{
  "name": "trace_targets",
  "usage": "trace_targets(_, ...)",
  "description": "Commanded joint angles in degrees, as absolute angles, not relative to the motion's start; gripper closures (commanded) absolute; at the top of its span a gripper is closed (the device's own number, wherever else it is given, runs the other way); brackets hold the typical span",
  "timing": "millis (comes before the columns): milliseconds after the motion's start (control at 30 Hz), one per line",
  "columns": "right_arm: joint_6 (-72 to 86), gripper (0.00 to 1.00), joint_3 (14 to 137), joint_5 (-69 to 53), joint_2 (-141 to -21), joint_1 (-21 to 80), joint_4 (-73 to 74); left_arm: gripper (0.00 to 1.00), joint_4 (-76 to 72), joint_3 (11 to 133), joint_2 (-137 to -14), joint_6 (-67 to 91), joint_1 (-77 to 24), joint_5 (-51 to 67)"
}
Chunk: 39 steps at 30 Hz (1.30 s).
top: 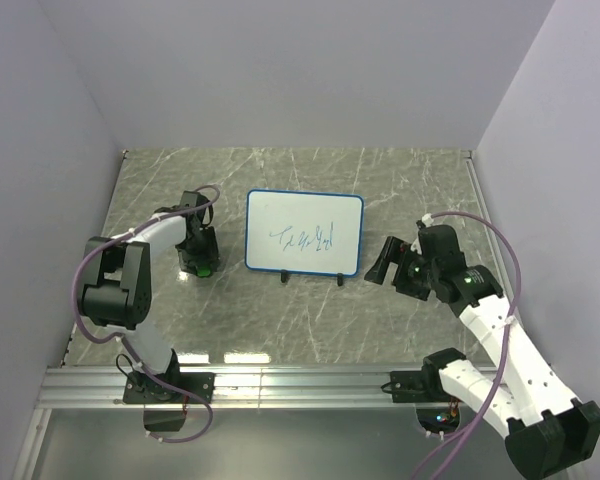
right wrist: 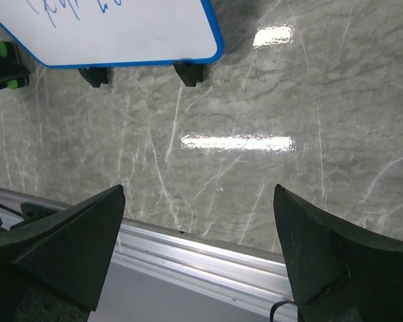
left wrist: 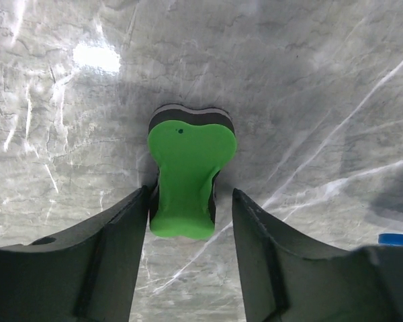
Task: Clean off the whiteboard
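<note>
The whiteboard [top: 304, 232] stands on small feet [top: 288, 277] in the middle of the table [top: 280, 320]; we judge it light and easy to tip, best steadied at its blue frame [right wrist: 213, 40]. The left gripper [left wrist: 189, 194] has its jaws apart around the soft-looking green eraser [left wrist: 188, 168], not yet clamped. The right gripper [right wrist: 199, 191] is wide apart and empty.

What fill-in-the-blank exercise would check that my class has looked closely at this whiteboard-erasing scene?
1. The writing on the whiteboard is ___ in colour.
2. The fingers of the left gripper straddle an eraser whose top is ___.
3. The right gripper is wide open, and between its fingers there is ___.
4. In the top view, the eraser lies to the ___ of the whiteboard.

Missing words: blue; green; nothing; left.
</note>
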<state>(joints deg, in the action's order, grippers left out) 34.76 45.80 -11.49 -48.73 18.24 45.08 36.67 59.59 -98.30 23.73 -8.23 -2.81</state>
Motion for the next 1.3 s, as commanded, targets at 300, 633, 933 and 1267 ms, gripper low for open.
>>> trace_targets(300,30.50,0.02,52.11,-9.75,-57.29,17.06,39.99,0.54,35.42,62.40,-102.04,26.19,-8.26,-5.62)
trace_targets(633,26.10,0.02,58.53,-18.00,-64.86,4.41,35.08,1.00,35.33,63.46,-103.27,25.66,-8.26,-5.89)
trace_targets(933,33.03,0.05,54.67,-39.00,-73.73,0.26,12.15,1.00,39.62,69.59,-98.88,27.42,-12.74,-4.31)
trace_targets(1267,37.44,0.09,55.11,-45.79,-85.68,0.35,0.09,1.00,46.93,81.20,-94.92,34.18,-29.08,-9.14)
